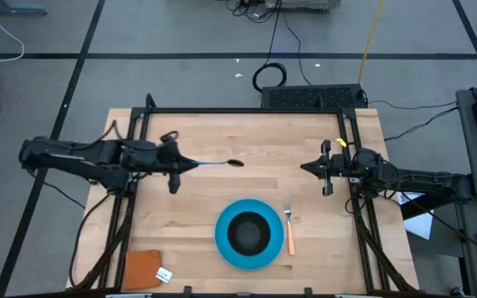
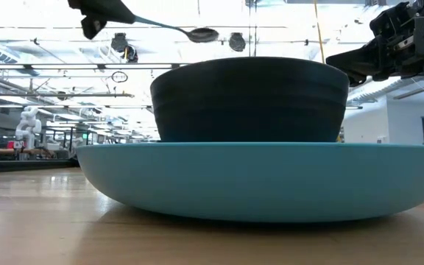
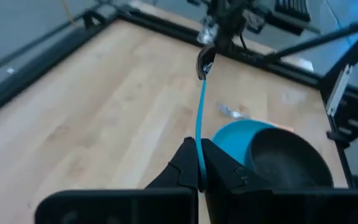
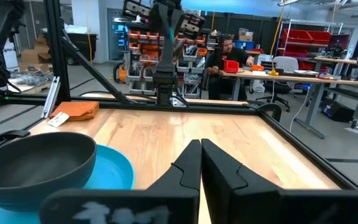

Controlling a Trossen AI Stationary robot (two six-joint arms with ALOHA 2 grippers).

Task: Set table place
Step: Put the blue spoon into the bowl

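Holding the teal-handled spoon [image 1: 215, 164] by the handle end, with the left end effector [image 1: 177, 163] clamped tight on it, well above the counter [image 1: 305, 149] and over its left-centre part. Spoon's long axis runs roughly left to right, level, handle inside the jaws and dark bowl end pointing toward the right arm. Blue plate [image 1: 222, 240] sits on the near-centre of the counter, black bowl [image 1: 248, 232] resting inside it; both lie nearer the front edge and to the right of the held spoon. Orange-handled fork [image 1: 290, 230] lies just beside the plate's right rim, long axis running near to far, tines at the far end. Bare counter to the left of the plate judged the likely spot for the spoon; from the left end effector that spot lies toward the near edge and slightly right. Judged to call for turning the spoon about a quarter turn to match the fork's axis before lowering. Left arm plainly the nearer to that spot. Right end effector [image 1: 308, 168] waits over the right part of the counter, fingers pressed together, carrying nothing.
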